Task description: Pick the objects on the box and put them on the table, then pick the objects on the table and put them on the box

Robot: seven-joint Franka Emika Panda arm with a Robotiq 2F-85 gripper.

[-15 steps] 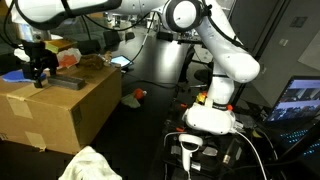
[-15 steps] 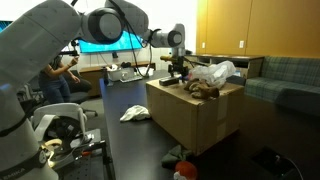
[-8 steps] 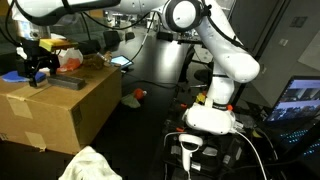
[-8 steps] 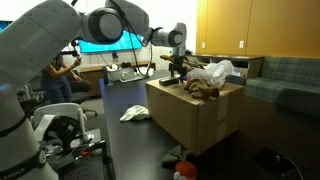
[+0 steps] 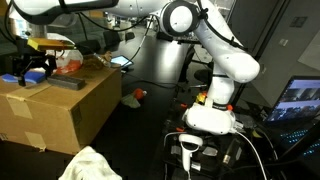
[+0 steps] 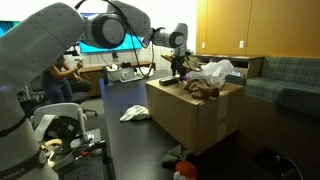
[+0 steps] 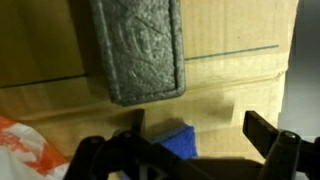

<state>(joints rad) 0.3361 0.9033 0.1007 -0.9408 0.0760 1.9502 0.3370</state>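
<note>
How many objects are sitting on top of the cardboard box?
4: blue pad under the gripper, grey slab near it, orange-and-white bag and brown lump farther along. Smaller ones may be hidden.

Office-type lab rm; monitor [image 5: 300, 98]; sofa [image 6: 285, 82]; wood-panel wall [image 6: 235, 28].

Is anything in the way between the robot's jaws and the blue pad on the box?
Nothing visible. In the wrist view the blue flat pad shows at the gripper, between its open jaws, on the carton. The dark grey slab and white-and-orange plastic bag sit aside.
</note>
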